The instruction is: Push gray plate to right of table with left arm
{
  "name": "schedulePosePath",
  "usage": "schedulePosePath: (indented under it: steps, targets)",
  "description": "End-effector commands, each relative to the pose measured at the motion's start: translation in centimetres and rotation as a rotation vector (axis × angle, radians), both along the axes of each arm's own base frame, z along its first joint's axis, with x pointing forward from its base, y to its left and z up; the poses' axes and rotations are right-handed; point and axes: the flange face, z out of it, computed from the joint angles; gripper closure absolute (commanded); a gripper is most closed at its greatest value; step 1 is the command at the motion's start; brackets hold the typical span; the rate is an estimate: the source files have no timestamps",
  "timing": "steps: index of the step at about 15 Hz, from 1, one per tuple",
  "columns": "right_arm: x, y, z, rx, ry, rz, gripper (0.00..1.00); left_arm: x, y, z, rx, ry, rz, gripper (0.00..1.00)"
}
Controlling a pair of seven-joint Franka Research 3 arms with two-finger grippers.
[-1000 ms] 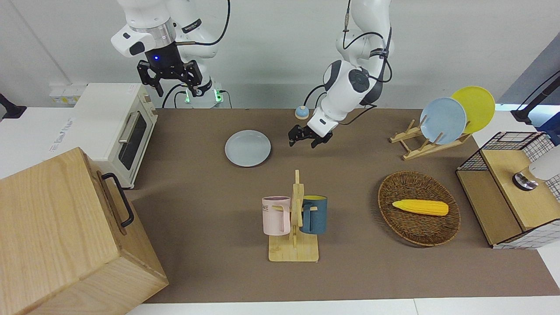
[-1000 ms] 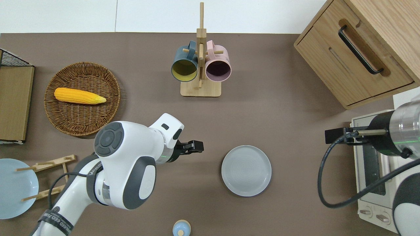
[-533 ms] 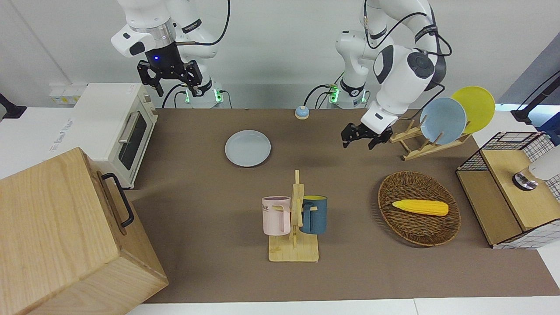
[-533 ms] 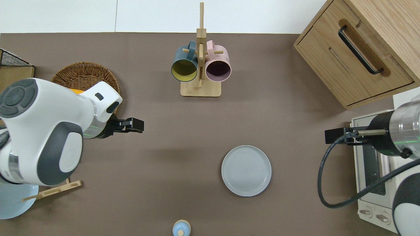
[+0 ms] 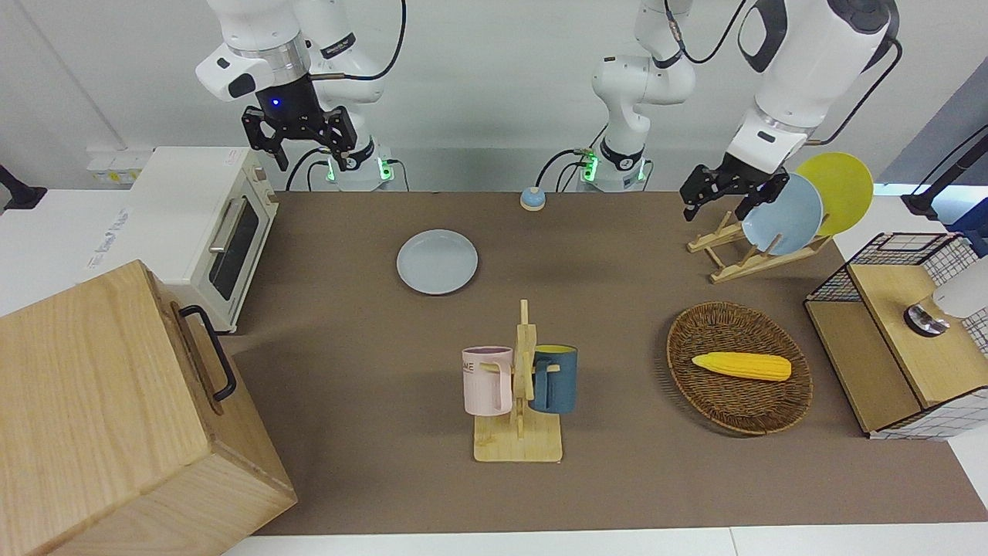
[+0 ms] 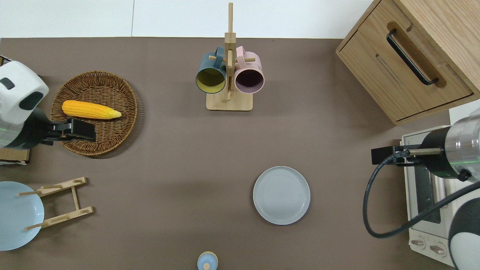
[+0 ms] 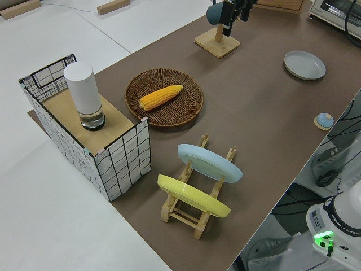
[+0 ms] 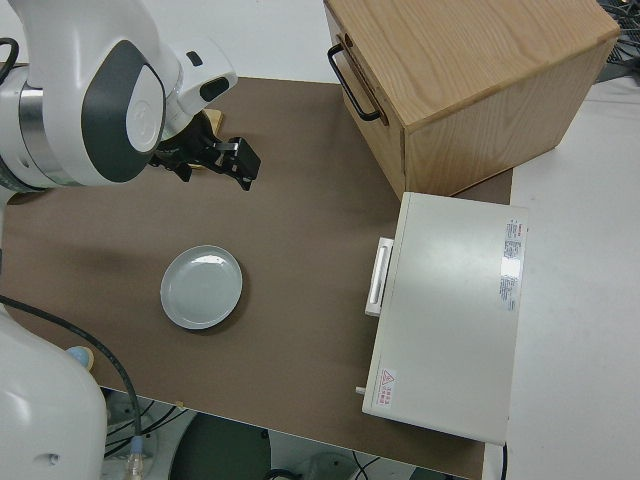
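The gray plate (image 5: 437, 261) lies flat on the brown table (image 5: 363, 347), toward the right arm's end, beside the white toaster oven (image 5: 208, 224). It also shows in the overhead view (image 6: 281, 195) and the right side view (image 8: 202, 287). My left gripper (image 5: 724, 188) is up in the air, well apart from the plate. In the overhead view it (image 6: 80, 130) is over the wicker basket (image 6: 112, 138). It holds nothing. My right arm is parked, its gripper (image 5: 299, 137) open.
A mug rack (image 5: 519, 386) with two mugs stands farther from the robots than the plate. The basket holds a corn cob (image 5: 741, 366). A dish rack (image 5: 752, 259) holds a light blue and a yellow plate. A wooden cabinet (image 5: 116, 417), a wire crate (image 5: 903, 332) and a small bell (image 5: 532, 198) also stand here.
My left arm has swung up and away from beside the gray plate toward its own end of the table, to over the basket. The plate has not moved.
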Motion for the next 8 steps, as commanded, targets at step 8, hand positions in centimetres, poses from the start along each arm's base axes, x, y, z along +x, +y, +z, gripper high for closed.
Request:
schedulePosePath:
  steps: [8]
  targets:
    - [-0.8,-0.1,-0.1,0.009,0.005,-0.024,0.005,-0.9,2.7,3.2,0.029,0.052,0.032,0.01]
